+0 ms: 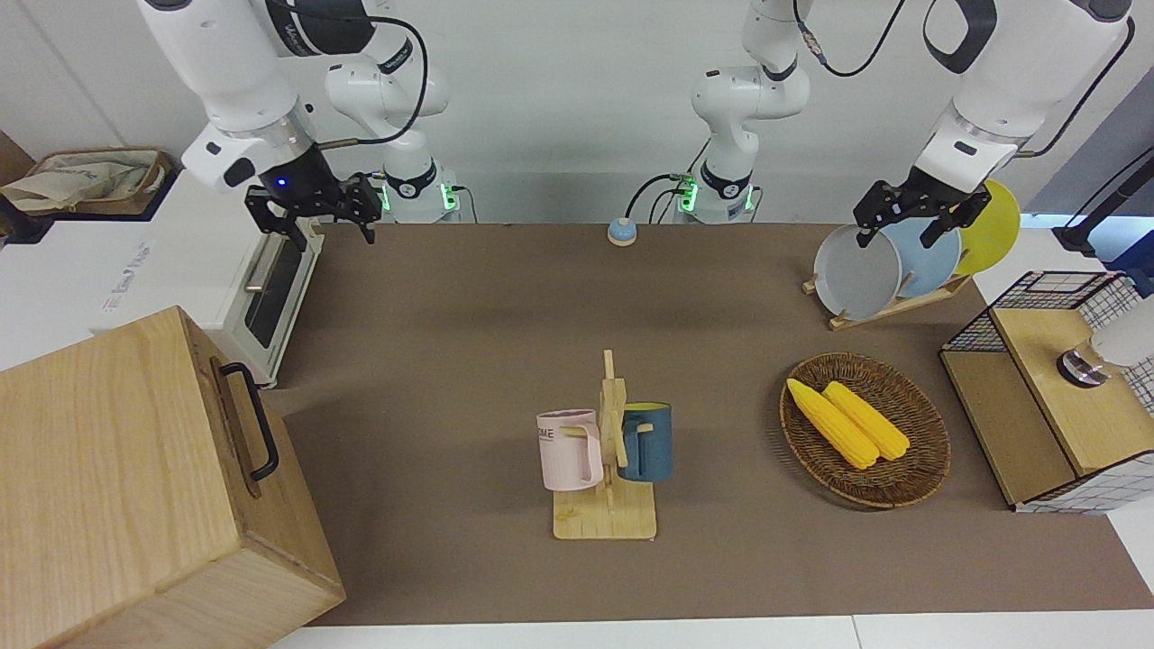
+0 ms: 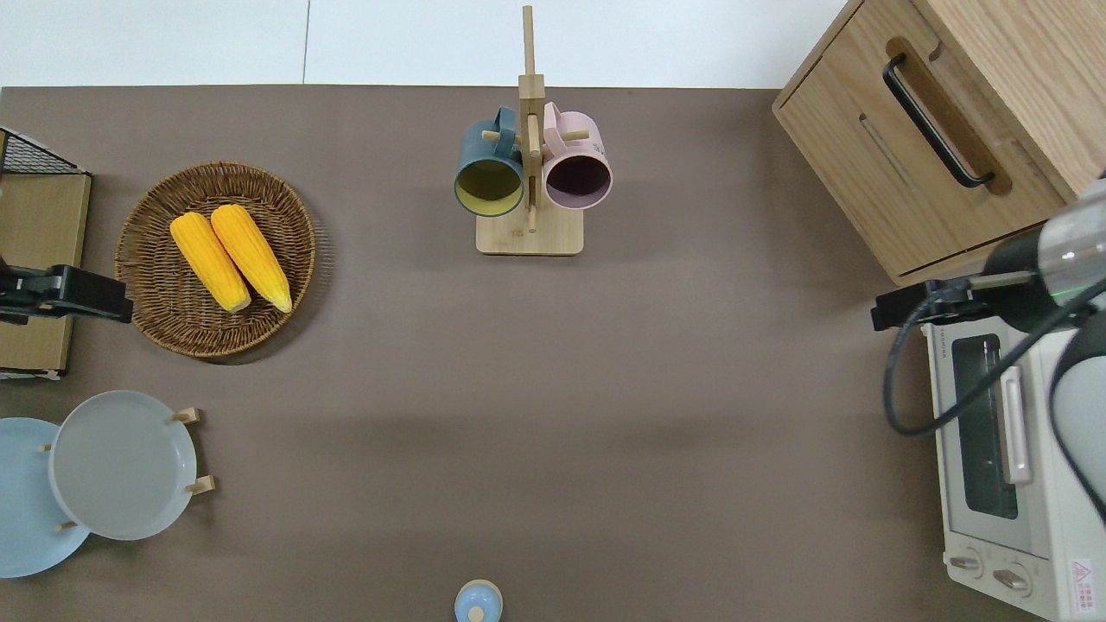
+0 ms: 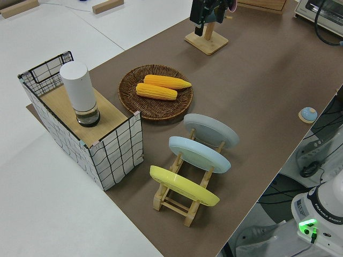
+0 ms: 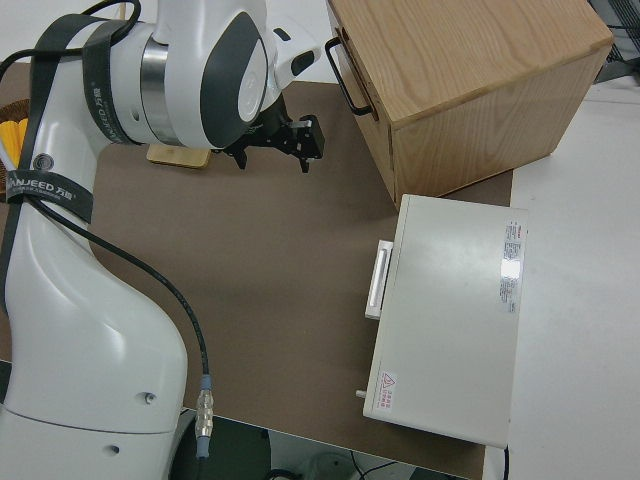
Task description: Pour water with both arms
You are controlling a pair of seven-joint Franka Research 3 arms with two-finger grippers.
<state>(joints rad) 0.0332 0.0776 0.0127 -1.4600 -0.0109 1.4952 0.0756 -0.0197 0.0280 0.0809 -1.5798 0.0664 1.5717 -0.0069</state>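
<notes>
At either end of the counter (image 1: 505, 306) the two arms hang in the air, nothing in their grasp. The right gripper (image 1: 315, 216) hovers by the white toaster oven (image 1: 270, 297), its fingers spread apart and empty. The left gripper (image 1: 911, 212) hangs near the plate rack (image 1: 888, 306), fingers likewise parted. Midway between them, farther from the robots, stands the wooden mug tree (image 1: 609, 469) bearing a pink mug (image 1: 568, 449) and a dark blue mug (image 1: 647, 442). A wicker basket (image 1: 911, 478) of corn cobs (image 1: 847, 422) lies toward the left arm's end of the mug tree.
</notes>
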